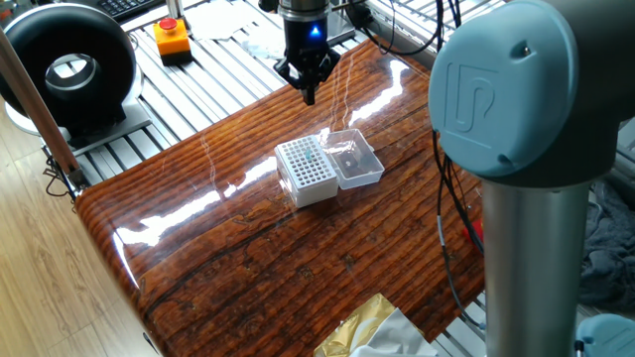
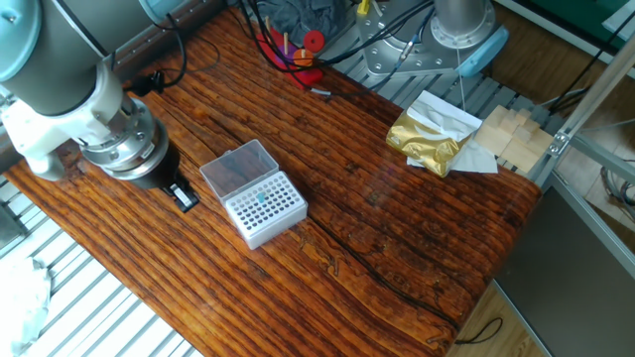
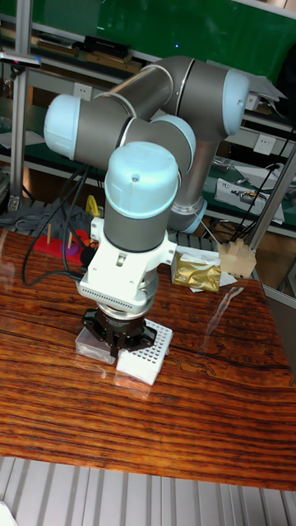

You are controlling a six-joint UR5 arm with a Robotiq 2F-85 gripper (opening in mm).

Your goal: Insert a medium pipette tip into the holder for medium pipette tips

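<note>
The holder for medium pipette tips (image 1: 306, 171) (image 2: 264, 205) (image 3: 148, 353) is a white box with a grid of holes on the wooden table. Its clear lid (image 1: 355, 159) (image 2: 238, 167) lies open beside it. A small bluish spot shows among the holes. My gripper (image 1: 310, 92) (image 2: 185, 196) (image 3: 116, 346) hangs low over the table, a short way from the lid side of the box and not touching it. Its black fingers are pressed together. The medium pipette tip is that small bluish spot, standing in one of the holes, and nothing shows between the fingers.
An orange box with a red button (image 1: 173, 38) and a black round fan (image 1: 69, 69) stand off the table's far side. A gold foil bag (image 2: 429, 139), wooden blocks (image 2: 516, 134), a red stand (image 2: 310, 45) and cables lie at the other end. The arm's grey column (image 1: 516, 198) rises close by.
</note>
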